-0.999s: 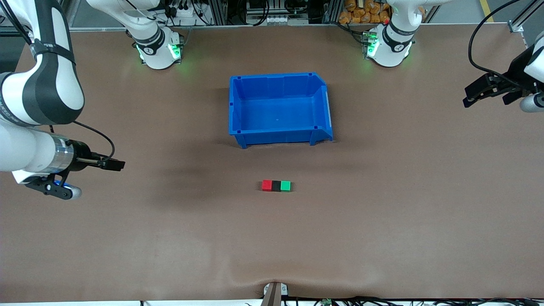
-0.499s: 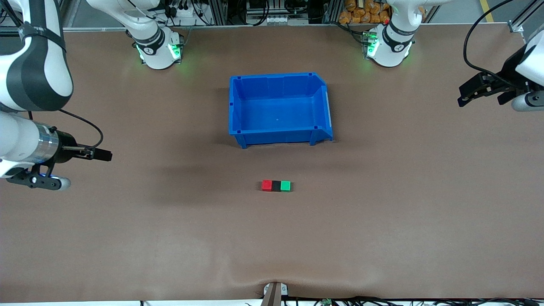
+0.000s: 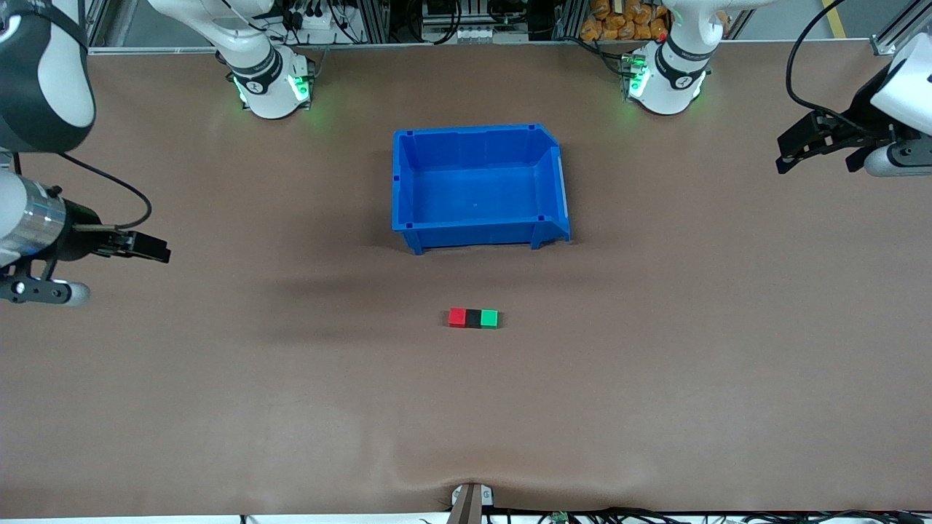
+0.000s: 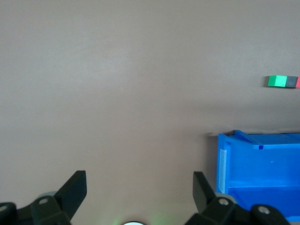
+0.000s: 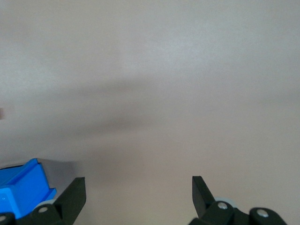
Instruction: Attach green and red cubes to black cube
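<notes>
Front view: red cube, black cube and green cube sit joined in a row.
Both pincers hang well apart from them, fingers spread and empty: left gripper at its table end, right gripper at its end; blue bin between.

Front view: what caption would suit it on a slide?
Red cube, black cube and green cube joined in a row near the blue bin.
</notes>
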